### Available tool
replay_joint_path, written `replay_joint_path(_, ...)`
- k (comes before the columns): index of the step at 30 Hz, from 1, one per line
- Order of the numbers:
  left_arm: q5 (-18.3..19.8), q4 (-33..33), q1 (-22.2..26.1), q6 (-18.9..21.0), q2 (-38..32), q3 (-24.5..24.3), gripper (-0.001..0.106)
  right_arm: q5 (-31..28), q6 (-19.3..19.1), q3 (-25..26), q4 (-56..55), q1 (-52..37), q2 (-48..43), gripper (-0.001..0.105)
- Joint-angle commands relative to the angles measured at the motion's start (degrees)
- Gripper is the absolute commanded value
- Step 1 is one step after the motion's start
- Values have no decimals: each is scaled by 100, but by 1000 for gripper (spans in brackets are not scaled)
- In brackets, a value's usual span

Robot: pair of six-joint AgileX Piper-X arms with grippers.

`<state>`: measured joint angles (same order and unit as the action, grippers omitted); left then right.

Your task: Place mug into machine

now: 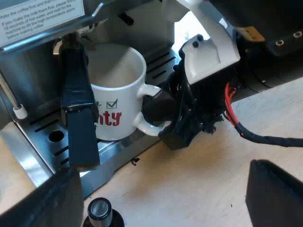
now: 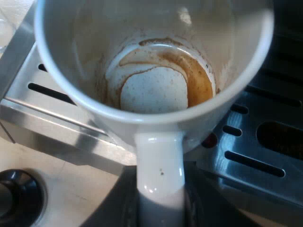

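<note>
Right gripper (image 2: 160,210) pinches your mug (image 2: 156,71) by the handle (image 2: 160,175) at the drip tray (image 2: 255,156); right wrist view adds coffee dregs (image 2: 199,80); left gripper (image 1: 156,198) spread.

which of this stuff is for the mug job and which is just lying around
In the job: mug; espresso machine; right end effector, shut on the mug's handle.
Lying about: tamper with black knob; holder's dark handle.

Left wrist view looks down at a slant from a little way off at the machine (image 1: 33,71) front; right wrist view hangs close over the mug (image 2: 156,61), facing straight down into it; both share mug and slotted tray (image 1: 33,136)
</note>
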<state>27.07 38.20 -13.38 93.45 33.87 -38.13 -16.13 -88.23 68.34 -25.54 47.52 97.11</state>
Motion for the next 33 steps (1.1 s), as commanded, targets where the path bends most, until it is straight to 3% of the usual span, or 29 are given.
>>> replay_joint_path(1, 60, -84, -27, -29, -3, 1, 72, -57, -29, 101, 284, 18, -56, 0)
replay_joint_path(18, 60, -84, -27, -29, -3, 1, 72, -38, -63, 101, 87, 18, -56, 0)
replay_joint_path(20, 60, -84, -27, -29, -3, 1, 72, -13, -63, 101, 87, 18, -56, 5)
replay_joint_path(25, 60, -84, -27, -29, -3, 1, 72, -14, -63, 101, 87, 18, -56, 32)
replay_joint_path(33, 60, -84, -27, -29, -3, 1, 72, -14, -63, 101, 87, 18, -56, 37)
